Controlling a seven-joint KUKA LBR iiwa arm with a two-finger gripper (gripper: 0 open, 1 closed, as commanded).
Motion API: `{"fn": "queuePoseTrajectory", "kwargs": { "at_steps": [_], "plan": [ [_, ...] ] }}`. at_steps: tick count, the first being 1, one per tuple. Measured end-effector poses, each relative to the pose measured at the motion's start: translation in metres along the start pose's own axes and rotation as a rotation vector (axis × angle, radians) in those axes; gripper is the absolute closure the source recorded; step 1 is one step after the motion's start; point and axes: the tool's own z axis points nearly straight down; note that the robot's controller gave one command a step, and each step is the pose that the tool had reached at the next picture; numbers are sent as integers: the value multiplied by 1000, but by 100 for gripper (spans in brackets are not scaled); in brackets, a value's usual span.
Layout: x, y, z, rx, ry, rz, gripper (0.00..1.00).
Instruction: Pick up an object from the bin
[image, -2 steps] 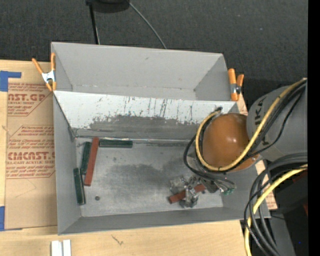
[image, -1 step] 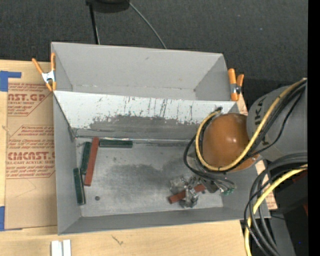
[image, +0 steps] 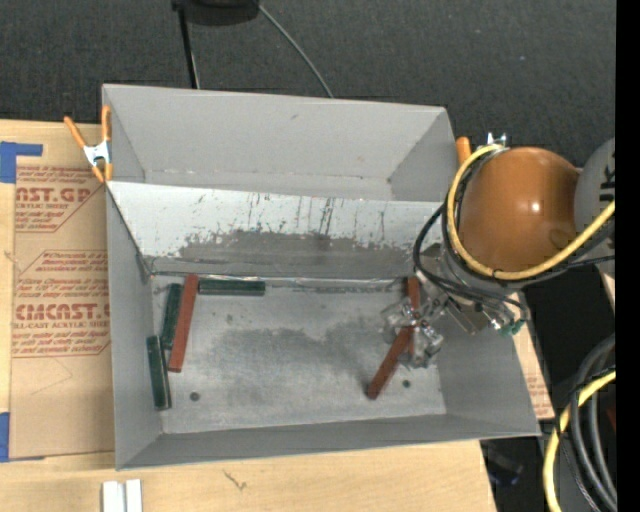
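Scuffed grey bin (image: 290, 350) on wooden counter (image: 320, 475); jaws at right over brown stick (image: 386, 365), apart or clamped unclear; more sticks (image: 180, 335) lower left.

The bin floor (image: 290, 355) is bare centrally; sticks (image: 178, 325) line its left side, a brown stick (image: 384, 372) its right.

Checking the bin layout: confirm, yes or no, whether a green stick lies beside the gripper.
No: the green sticks lie toward the left of the bin, and it is a reddish-brown stick that lies by the gripper.
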Motion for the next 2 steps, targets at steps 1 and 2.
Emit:
{"fn": "queuePoseTrajectory", "kwargs": {
  "at_steps": [1,2],
  "plan": [
    [0,0,0,0,0,0,100],
    [5,-1,-25,-6,6,-134,100]
  ]
}}
